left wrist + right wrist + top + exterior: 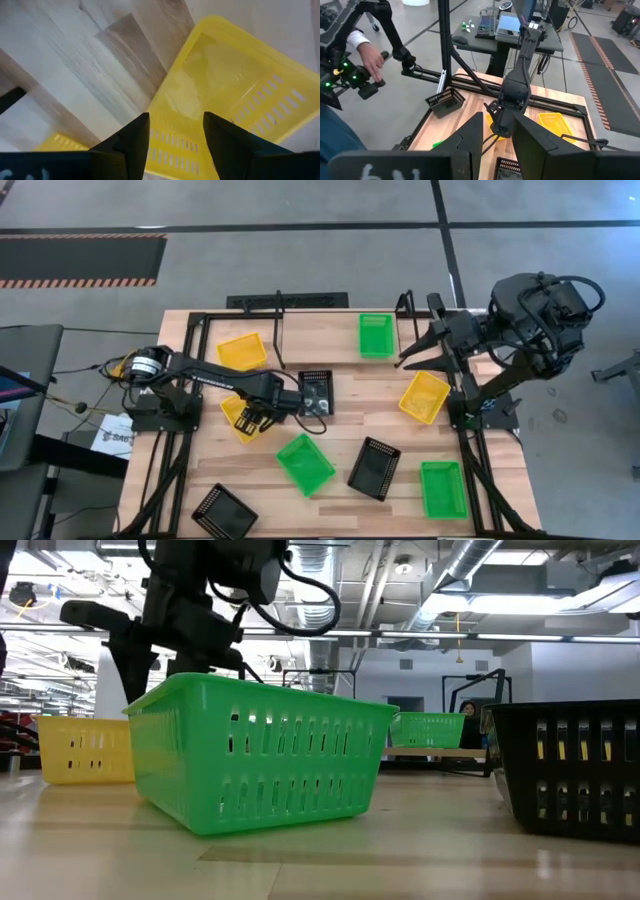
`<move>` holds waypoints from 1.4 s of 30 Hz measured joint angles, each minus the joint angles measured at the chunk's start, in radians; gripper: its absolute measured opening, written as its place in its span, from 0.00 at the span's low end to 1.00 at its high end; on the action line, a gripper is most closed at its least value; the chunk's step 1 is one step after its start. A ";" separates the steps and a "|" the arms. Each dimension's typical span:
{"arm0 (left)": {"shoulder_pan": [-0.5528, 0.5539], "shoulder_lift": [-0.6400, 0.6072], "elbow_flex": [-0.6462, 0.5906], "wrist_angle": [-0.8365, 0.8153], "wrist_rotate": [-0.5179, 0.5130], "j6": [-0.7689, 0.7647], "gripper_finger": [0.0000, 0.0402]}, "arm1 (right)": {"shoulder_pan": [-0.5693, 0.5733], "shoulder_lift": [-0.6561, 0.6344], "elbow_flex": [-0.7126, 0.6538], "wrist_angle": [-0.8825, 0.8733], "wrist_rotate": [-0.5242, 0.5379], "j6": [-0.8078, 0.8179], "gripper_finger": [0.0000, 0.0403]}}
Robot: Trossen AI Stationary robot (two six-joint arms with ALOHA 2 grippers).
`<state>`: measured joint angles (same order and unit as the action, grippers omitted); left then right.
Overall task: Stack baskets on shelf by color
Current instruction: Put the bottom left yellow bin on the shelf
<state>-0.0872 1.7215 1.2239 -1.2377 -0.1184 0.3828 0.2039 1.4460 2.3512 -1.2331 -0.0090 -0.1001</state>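
Note:
A yellow basket (237, 420) lies on the table in front of the shelf (315, 330). My left gripper (252, 418) (175, 137) points down over it, open, with its fingers above the basket's perforated side wall (172, 145). Beside the shelf stands a yellow basket (242, 350), and on the shelf a green basket (376, 335). A black basket (316, 392) sits beside my left gripper. My right gripper (412, 358) (497, 135) hangs high at the table's right, open and with nothing between its fingers.
More baskets lie on the table: yellow (424, 396), green (305, 463), black (374, 468), green (443, 488), black (223, 512). In the low view the green basket (260, 755) fills the foreground. A person's hand (370, 57) shows beyond the table's front edge.

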 joint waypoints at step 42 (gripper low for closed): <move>0.044 -0.006 0.060 0.195 0.002 -0.489 0.00 | 0.000 0.019 0.000 0.065 0.000 -0.003 0.30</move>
<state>-0.0433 1.7160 1.2842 -1.0423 -0.1160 -0.1065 0.2035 1.4647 2.3512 -1.1677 -0.0085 -0.1032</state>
